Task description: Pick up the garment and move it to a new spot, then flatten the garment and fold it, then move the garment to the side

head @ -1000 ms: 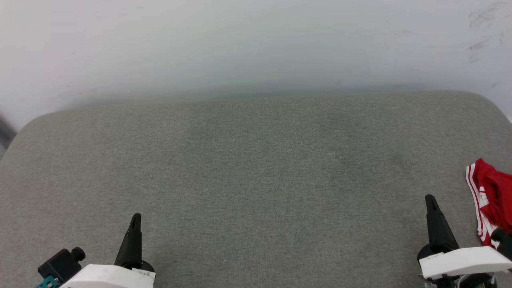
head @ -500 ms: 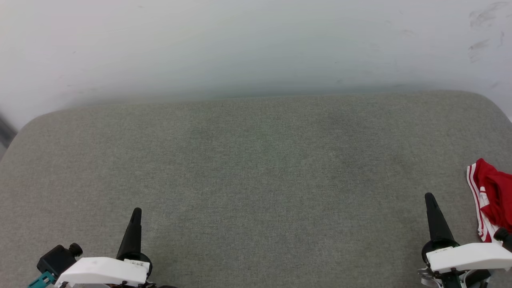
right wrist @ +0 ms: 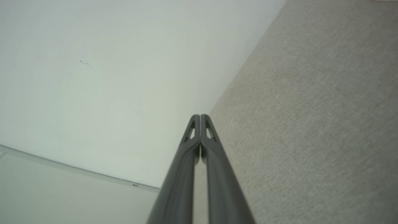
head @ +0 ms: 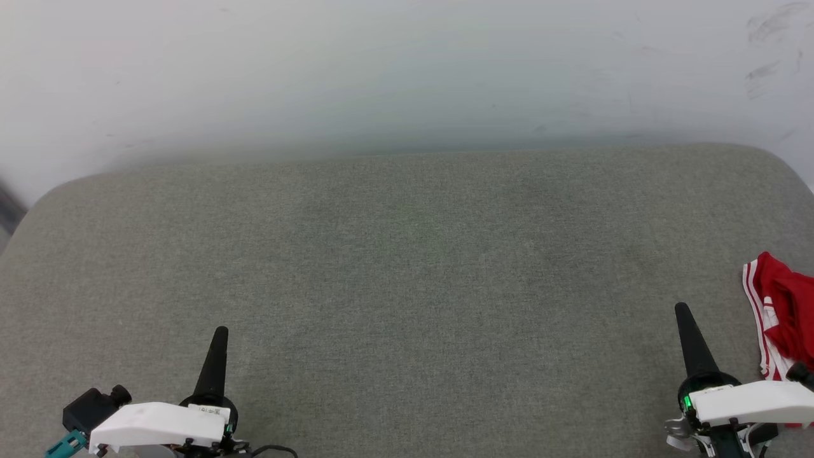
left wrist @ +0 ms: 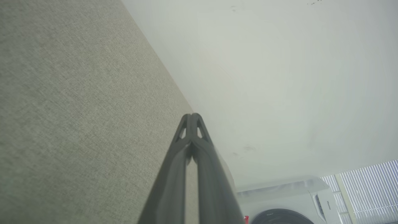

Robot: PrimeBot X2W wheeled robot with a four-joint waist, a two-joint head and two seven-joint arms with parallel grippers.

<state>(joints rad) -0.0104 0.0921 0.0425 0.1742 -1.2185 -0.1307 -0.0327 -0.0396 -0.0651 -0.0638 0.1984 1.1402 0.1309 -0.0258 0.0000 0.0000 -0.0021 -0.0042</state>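
The garment (head: 782,312) lies bunched at the far right edge of the grey padded surface (head: 407,267), red with white striped trim, partly cut off by the frame. My right gripper (head: 682,310) stands at the lower right just left of the garment, apart from it; in the right wrist view its fingertips (right wrist: 199,117) are pressed together, shut and empty. My left gripper (head: 220,331) is at the lower left, far from the garment; its fingertips (left wrist: 192,115) also meet, shut on nothing. A sliver of red (left wrist: 246,219) shows at the bottom of the left wrist view.
A pale wall (head: 407,70) rises behind the padded surface. In the left wrist view a white washing machine (left wrist: 289,202) and window blinds (left wrist: 370,189) stand beyond the surface's end.
Both grippers have shifted slightly: the fingertips sit a little higher in the head view and the wrists too. The garment has not moved.
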